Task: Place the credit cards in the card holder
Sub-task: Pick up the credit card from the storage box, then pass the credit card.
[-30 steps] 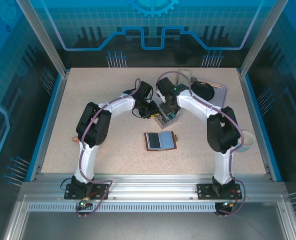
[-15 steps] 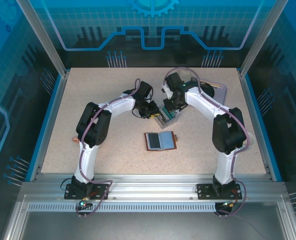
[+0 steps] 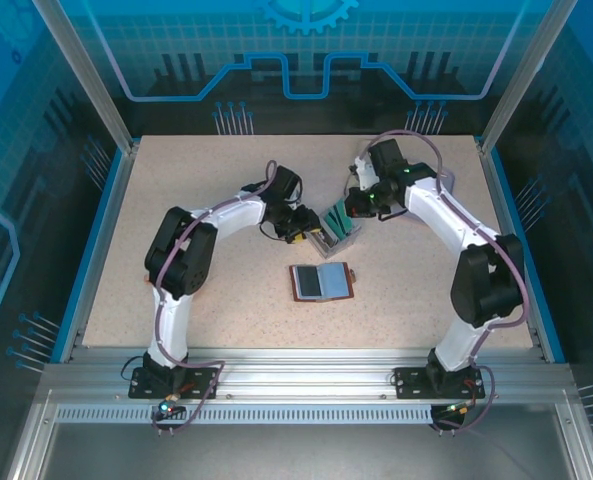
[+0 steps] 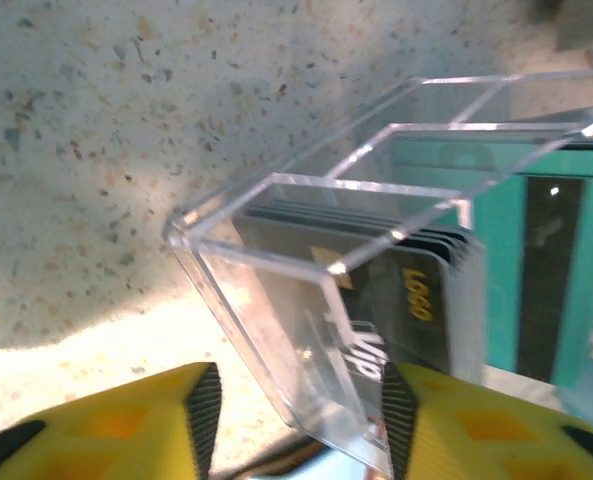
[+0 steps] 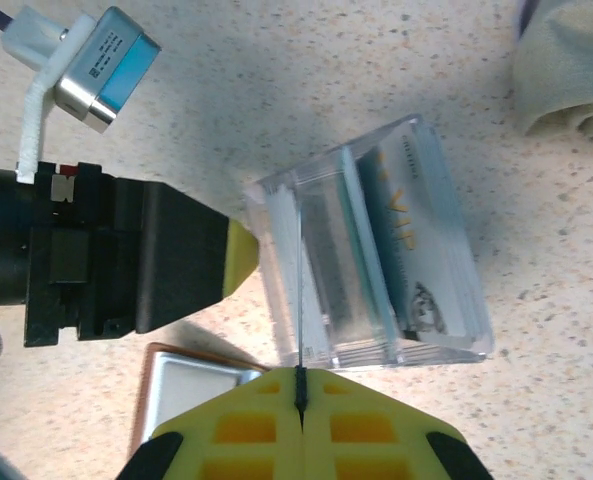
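- Right gripper point(image 5: 301, 400) point(image 3: 354, 207): yellow fingers pressed together, pinching a card point(image 5: 301, 320) by its near edge. The card is seen edge-on as a thin dark line, running straight out from the fingertips into the clear box point(image 5: 276, 205).
- Left gripper point(image 4: 296, 425) point(image 3: 303, 230): fingers spread, one on each side of the near end of the clear box point(image 4: 266, 330). There is a gap at the left finger, and the right finger is close against the wall.
- Clear box point(image 3: 334, 232): tilted, directly ahead of both grippers and between them.
- Other cards point(image 5: 416, 250) point(image 4: 426, 300): stacked upright in the box's compartments, teal and pale, just ahead of the right fingertips.
- Wallet point(image 3: 321, 282) point(image 5: 191, 390): brown, lying open and flat on the table point(image 3: 176, 200). It is apart from the box, below and left of the right fingers.
- Cloth point(image 5: 566, 70): pale, on the table beyond the box, right of the right gripper.
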Available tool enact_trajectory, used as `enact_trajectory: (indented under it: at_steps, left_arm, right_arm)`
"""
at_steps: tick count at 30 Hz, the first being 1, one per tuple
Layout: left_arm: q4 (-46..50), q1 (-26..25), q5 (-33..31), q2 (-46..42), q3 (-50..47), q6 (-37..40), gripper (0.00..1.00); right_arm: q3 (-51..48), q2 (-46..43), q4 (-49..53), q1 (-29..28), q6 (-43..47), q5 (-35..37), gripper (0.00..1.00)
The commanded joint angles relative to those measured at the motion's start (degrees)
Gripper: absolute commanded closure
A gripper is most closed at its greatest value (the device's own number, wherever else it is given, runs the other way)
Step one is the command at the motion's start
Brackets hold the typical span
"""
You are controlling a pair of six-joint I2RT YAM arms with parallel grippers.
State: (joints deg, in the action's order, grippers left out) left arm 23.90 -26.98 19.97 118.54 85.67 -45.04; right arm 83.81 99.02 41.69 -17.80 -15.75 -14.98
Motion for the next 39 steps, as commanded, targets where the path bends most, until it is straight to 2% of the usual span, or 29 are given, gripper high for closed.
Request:
enact_trajectory:
  at_steps: [1,7,15,26,28,31,36,39]
  left_arm:
    - [-5.5,1.1,2.8,-7.0,-3.7,-1.5,0.42]
    - [-20.2,2.8,8.7,-15.4,-12.8,-8.0,0.3]
    - [-44.3,3.7,21.9,-16.1,-17.2,-21.2,0.27]
    - [-51.3,2.3,28.6,-11.7,-12.6,-25.8,0.29]
    - [-54.1,1.9,29.4,-11.3,-12.3,-27.4,0.34]
    - [-56.9,1.8,30.0,-11.2,-12.0,-29.5,0.58]
    - [-57.2,1.8,29.7,-12.4,-12.2,-30.4,0.87]
    - [-57.2,1.8,29.5,-13.0,-12.6,-30.8,0.94]
  right_arm:
    - [-2.2,-3.2,-3.1,1.9,-4.1,-7.3,1.0]
    - [-5.9,-7.0,-8.4,5.3,-10.6,-16.3,1.0]
    - [-9.9,-10.2,-16.4,9.0,-19.5,-26.4,1.0]
    - [-9.8,-9.7,-22.2,9.5,-25.1,-33.8,1.0]
    - [-9.7,-9.3,-22.4,9.5,-25.3,-34.5,1.0]
    - [-10.2,-8.7,-22.1,9.7,-25.2,-34.3,1.0]
    - [-11.3,-8.2,-22.4,9.9,-25.6,-33.9,0.96]
    - [-11.3,-8.2,-22.8,9.8,-26.0,-34.6,0.88]
